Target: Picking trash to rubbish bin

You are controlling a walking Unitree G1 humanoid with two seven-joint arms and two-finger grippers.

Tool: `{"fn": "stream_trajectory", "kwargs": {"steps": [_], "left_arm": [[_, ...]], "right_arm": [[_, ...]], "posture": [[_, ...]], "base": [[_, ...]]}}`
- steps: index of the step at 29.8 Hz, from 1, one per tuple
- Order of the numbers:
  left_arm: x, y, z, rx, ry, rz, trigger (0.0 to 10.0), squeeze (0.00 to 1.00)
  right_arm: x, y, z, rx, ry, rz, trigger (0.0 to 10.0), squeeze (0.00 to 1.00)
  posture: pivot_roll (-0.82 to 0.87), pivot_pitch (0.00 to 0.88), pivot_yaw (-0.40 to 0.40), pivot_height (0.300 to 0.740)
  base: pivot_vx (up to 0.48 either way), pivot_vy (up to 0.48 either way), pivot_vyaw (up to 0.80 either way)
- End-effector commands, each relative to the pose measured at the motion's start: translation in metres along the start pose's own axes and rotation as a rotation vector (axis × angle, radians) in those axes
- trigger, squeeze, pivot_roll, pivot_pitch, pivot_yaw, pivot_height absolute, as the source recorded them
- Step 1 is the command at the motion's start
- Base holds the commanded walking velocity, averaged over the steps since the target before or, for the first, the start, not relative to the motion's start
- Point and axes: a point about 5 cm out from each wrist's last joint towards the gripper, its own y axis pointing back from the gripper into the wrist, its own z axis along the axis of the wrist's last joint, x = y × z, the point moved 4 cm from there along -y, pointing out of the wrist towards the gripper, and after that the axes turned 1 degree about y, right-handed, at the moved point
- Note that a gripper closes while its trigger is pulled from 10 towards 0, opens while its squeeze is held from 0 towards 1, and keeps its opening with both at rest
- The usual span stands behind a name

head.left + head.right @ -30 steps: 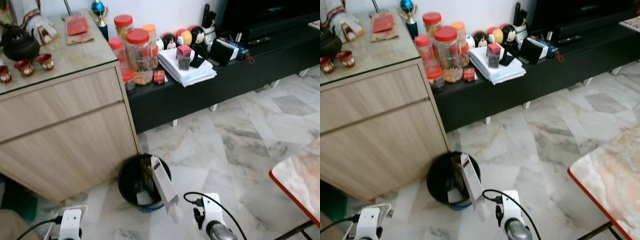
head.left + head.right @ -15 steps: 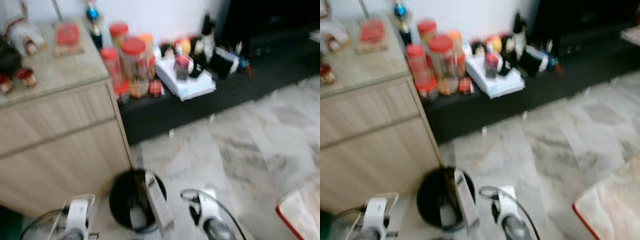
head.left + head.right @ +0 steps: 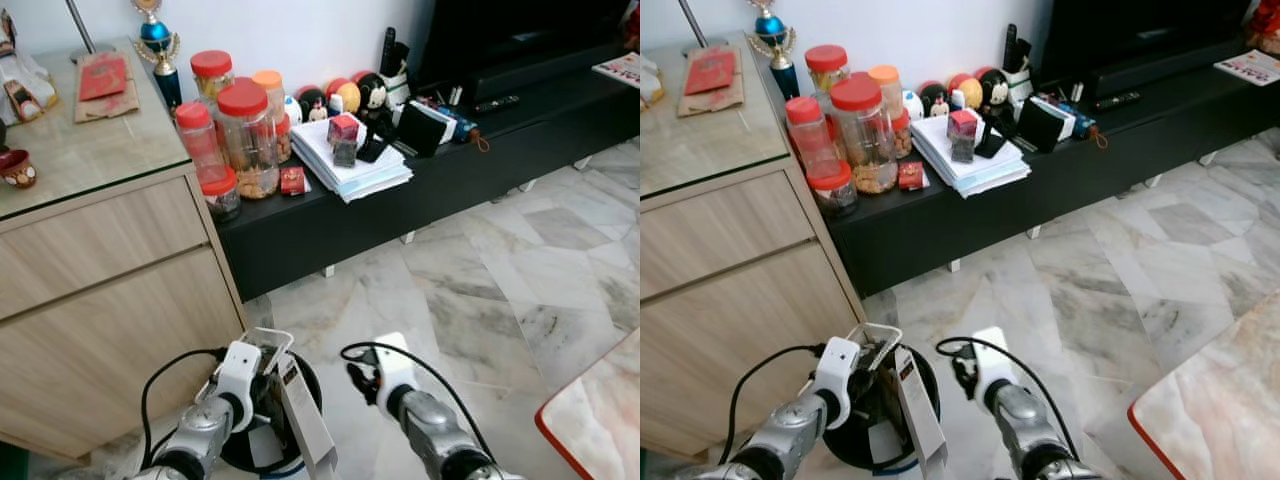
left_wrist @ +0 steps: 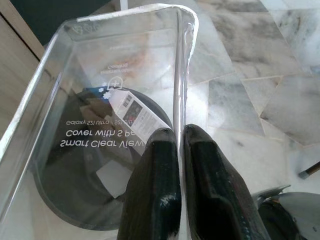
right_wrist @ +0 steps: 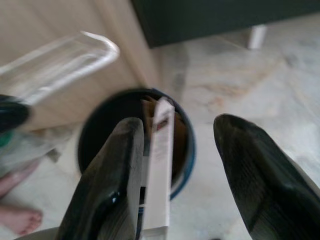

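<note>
Black bin [image 5: 95,131] under the left gripper holds a long white box [image 5: 159,165], upright. Left gripper [image 4: 179,137] pinches clear plastic tray [image 4: 75,90] above it. Right gripper [image 5: 192,150] spread wide, holding nothing.

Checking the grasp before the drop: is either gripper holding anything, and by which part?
The left gripper pinches a clear plastic package by its side wall, above the bin. The right gripper is open, holding nothing.
</note>
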Motion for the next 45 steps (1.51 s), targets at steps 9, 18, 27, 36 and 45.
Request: {"fn": "stream_trajectory", "kwargs": {"steps": [9, 18, 27, 36, 45], "left_arm": [[0.017, 0.004, 0.002, -0.009, 0.042, 0.075, 10.0, 0.00], [0.025, 0.002, 0.021, -0.066, 0.003, 0.111, 10.0, 0.00], [0.032, 0.003, 0.026, -0.088, -0.003, 0.147, 10.0, 0.00], [0.035, 0.004, 0.024, -0.090, 0.003, 0.182, 10.0, 1.00], [0.035, 0.004, 0.026, -0.095, 0.000, 0.195, 10.0, 1.00]], "right_arm": [[0.006, -0.005, 0.032, -0.105, 0.080, 0.076, 10.0, 0.00], [0.001, -0.001, 0.045, -0.153, 0.122, 0.111, 10.0, 0.00], [0.002, 0.000, 0.045, -0.155, 0.155, 0.141, 10.0, 0.00], [0.004, 0.001, 0.043, -0.149, 0.168, 0.154, 10.0, 0.00], [-0.004, 0.002, 0.043, -0.146, 0.187, 0.114, 10.0, 0.00]], "posture": [[0.09, 0.175, -0.015, 0.740], [0.07, 0.212, -0.055, 0.740], [0.06, 0.245, -0.103, 0.740], [0.06, 0.245, -0.118, 0.740], [0.06, 0.246, -0.129, 0.740]], "base": [[0.000, 0.000, 0.00], [0.000, 0.000, 0.00], [0.000, 0.000, 0.00], [0.000, 0.000, 0.00], [0.000, 0.000, 0.00]]}}
